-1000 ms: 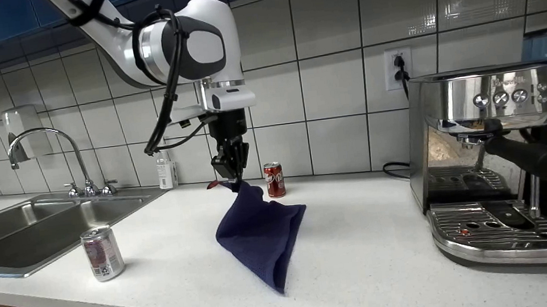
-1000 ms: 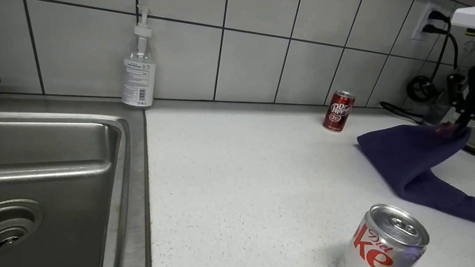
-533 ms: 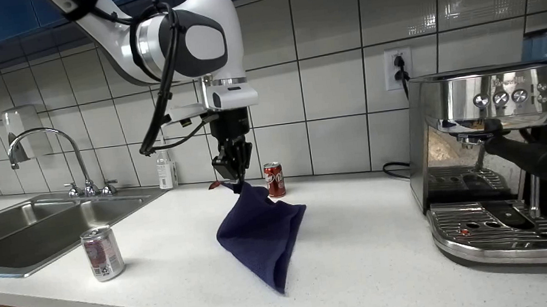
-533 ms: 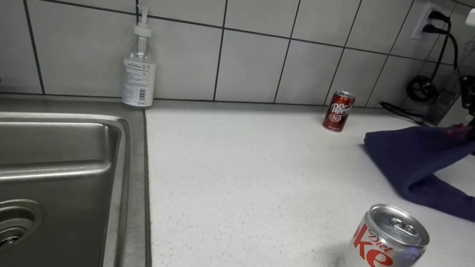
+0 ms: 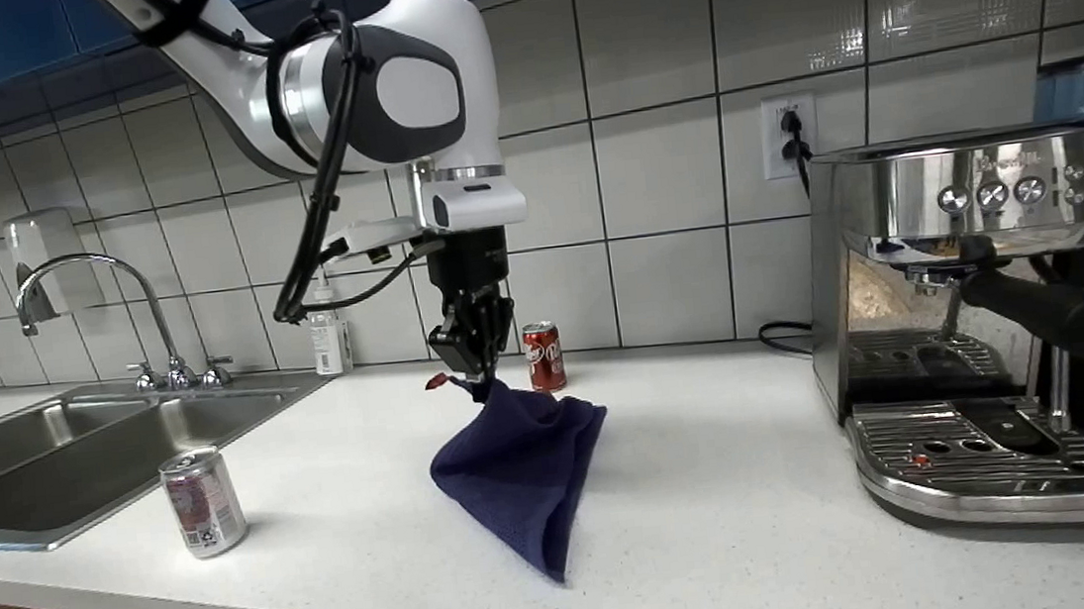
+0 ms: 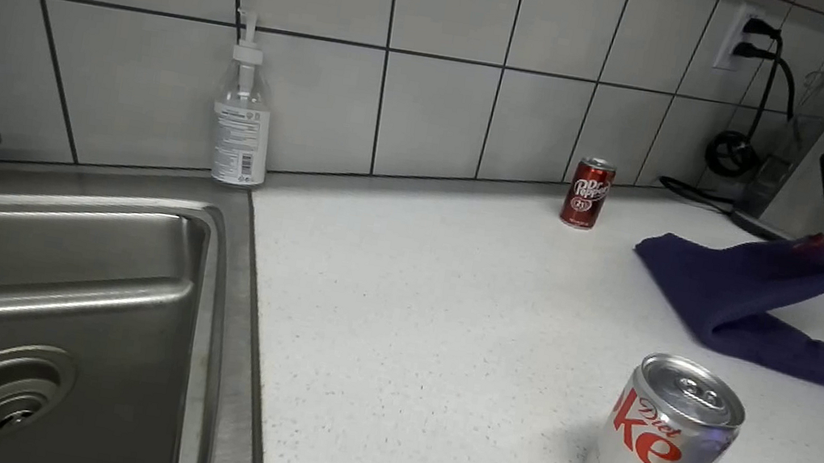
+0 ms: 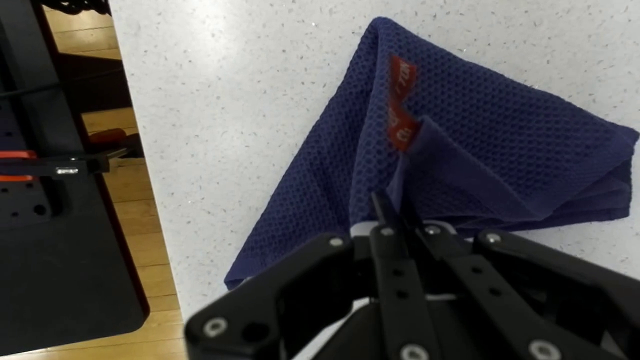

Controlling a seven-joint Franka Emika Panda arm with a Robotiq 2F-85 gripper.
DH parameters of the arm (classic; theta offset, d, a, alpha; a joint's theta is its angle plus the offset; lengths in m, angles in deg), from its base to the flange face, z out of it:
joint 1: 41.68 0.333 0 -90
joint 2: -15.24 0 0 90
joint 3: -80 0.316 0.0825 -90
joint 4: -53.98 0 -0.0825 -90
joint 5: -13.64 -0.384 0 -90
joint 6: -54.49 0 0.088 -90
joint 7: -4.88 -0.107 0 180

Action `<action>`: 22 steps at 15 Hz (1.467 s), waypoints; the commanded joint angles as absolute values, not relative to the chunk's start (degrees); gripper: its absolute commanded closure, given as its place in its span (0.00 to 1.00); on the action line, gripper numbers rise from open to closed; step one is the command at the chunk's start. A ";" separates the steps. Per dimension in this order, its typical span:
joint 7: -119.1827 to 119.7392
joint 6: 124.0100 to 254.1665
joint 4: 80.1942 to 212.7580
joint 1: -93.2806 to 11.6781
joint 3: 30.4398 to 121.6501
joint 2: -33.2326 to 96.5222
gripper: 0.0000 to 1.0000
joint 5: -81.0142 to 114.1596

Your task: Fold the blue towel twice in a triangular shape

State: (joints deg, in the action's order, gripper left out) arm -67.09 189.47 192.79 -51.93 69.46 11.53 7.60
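Blue towel (image 5: 520, 486), one, in the pinch of two fingers (image 7: 386, 245), plus two cans (image 6: 660, 456).

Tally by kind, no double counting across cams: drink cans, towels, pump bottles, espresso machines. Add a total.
Drink cans: 2 (red can, silver can)
Towels: 1 (blue towel)
Pump bottles: 1 (clear pump bottle with a white label)
Espresso machines: 1 (steel espresso machine)
Total: 5
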 commanded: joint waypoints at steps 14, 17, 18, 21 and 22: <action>-68.92 188.96 195.44 -53.36 69.36 9.41 0.50 9.39; -68.95 188.95 195.41 -53.34 69.40 9.40 0.28 9.45; -68.95 188.91 195.38 -53.33 69.42 9.43 0.20 9.47; -68.87 188.94 195.44 -53.31 69.43 9.37 0.01 9.52; -68.86 188.94 195.46 -53.31 69.44 9.36 0.00 9.56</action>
